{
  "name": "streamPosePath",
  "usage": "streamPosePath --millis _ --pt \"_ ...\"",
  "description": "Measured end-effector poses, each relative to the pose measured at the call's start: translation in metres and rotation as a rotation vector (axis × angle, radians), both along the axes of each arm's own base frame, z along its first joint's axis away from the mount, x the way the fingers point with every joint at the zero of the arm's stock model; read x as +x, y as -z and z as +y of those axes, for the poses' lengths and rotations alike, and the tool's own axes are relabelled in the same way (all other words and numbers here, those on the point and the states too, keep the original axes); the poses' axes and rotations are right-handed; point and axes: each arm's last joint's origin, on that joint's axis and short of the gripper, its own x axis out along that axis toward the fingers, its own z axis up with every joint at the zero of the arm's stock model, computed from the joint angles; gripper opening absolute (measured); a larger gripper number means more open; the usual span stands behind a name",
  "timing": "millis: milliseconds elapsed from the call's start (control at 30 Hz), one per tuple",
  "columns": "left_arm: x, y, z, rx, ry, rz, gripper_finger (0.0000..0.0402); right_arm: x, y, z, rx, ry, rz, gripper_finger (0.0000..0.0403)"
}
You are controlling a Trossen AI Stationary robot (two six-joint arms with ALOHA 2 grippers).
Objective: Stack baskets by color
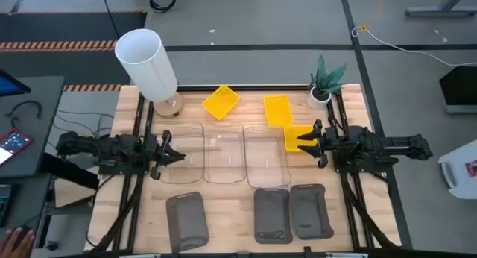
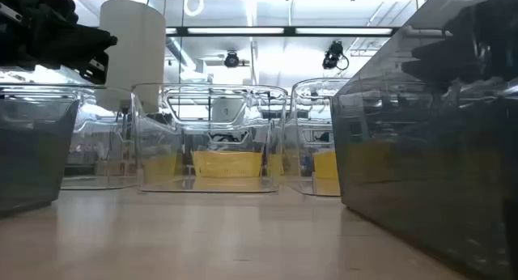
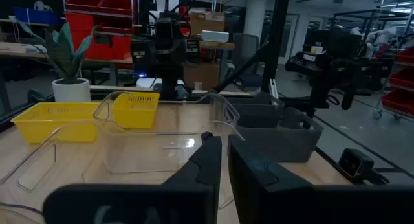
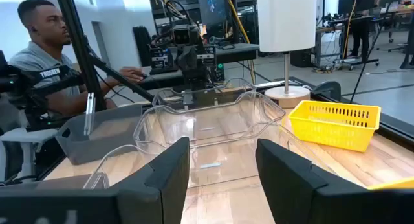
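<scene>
Three clear baskets (image 1: 223, 155) stand side by side on their bases mid-table. Three yellow baskets (image 1: 277, 110) lie toward the far edge and three dark grey baskets (image 1: 272, 213) along the near edge. My left gripper (image 1: 177, 155) points level toward the table's right, over the left rim of the leftmost clear basket (image 3: 162, 136). Its fingers (image 3: 207, 160) stand almost together with nothing seen between them. My right gripper (image 1: 305, 139) points toward the table's left above the nearest yellow basket (image 1: 297, 137). It (image 4: 223, 153) is open, and the clear baskets (image 4: 207, 123) lie ahead of it.
A tall white cylinder (image 1: 145, 60) stands at the far left and a small potted plant (image 1: 322, 85) at the far right. A person (image 4: 45, 49) sits beyond the table's left side. Bare wood shows between the clear row and the grey row (image 1: 223, 202).
</scene>
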Motion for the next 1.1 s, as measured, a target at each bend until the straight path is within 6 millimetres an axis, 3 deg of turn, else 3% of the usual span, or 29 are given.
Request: streamPosePath --millis 1100 --pt "0.0000 -0.0001 0.0000 0.000 0.000 -0.001 0.0032 0.0000 0.0000 0.0000 0.000 0.000 0.000 0.0183"
